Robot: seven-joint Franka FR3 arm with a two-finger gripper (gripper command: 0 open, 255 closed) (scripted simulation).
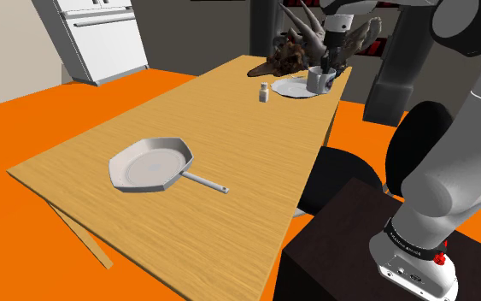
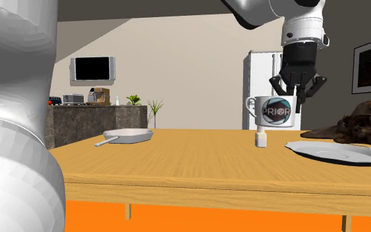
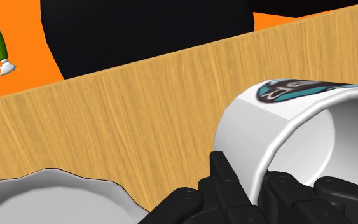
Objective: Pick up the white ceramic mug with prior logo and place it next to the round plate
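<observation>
Wooden surface (image 1: 230, 128): I hold the mug (image 2: 274, 112) lifted, jaws clamping its rim. The plate (image 2: 335, 153) lies at its 4 o'clock. Placement is pending.

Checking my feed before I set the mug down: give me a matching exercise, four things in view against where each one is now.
Things
1. mug
2. frying pan
3. shaker
4. plate

Places
A. flat at the far end of the table in the shoulder view, beside a dark brown heap
B. alone toward the near end of the table in the shoulder view
C. off the table, rim clasped by the gripper
D. upright on the table, just beside the plate

Pairs: 1-C, 2-B, 3-D, 4-A
</observation>
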